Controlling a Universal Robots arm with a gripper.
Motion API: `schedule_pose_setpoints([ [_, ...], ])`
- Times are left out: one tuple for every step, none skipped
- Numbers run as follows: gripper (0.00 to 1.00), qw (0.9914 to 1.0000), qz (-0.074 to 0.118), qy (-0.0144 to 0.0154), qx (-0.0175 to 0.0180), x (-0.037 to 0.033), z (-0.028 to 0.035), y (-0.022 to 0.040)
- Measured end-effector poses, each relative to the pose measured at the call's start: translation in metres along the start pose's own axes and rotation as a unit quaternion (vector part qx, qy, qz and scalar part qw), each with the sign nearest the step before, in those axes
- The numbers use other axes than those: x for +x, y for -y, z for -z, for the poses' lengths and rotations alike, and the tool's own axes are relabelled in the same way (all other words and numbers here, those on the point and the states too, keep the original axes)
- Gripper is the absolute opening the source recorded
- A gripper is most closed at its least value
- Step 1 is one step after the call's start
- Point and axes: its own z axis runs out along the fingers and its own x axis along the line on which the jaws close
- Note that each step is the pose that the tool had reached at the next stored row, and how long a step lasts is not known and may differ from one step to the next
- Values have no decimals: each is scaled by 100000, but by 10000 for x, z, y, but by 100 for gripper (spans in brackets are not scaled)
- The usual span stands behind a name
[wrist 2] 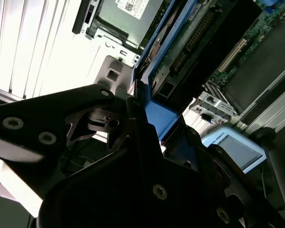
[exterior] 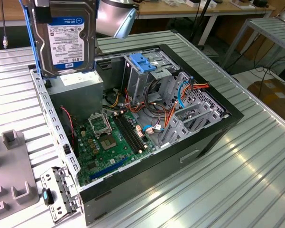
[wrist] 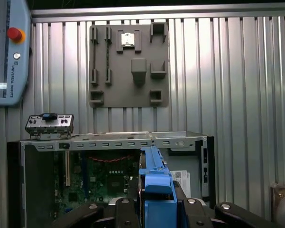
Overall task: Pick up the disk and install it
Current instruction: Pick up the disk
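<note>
Half done: disk (exterior: 68, 40) is lifted clear, hanging upright above the open case (exterior: 208, 140) at the exterior view's left. Not yet seated in the bay (exterior: 141, 71). Claw (wrist: 157, 202) is clamped narrow on the disk's blue rail end, per the first wrist view.

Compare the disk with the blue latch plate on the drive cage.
The disk hangs upright in the gripper over the case; the latch plate sits on the drive cage inside it. The disk is dark metal with a white label; the latch plate is all light-blue plastic. Both carry blue plastic.
</note>
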Motion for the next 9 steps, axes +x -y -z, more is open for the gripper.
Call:
schedule_pose_setpoints([
  [37, 100000, -2, -24, 2, -1, 0, 30],
  [37, 100000, 1, -54, 1, -2, 0, 66],
  [37, 100000, 0, -75, 0, -3, 0, 90],
  [37, 100000, -2, -103, 0, -4, 0, 119],
  [37, 100000, -3, -118, 1, -5, 0, 143],
  [37, 100000, -3, -140, 3, -6, -1, 172],
  [37, 100000, -4, -157, 5, -6, -1, 195],
  [37, 100000, -2, -189, 5, -8, -1, 240],
  [37, 100000, -4, -207, 8, -9, -1, 274],
])
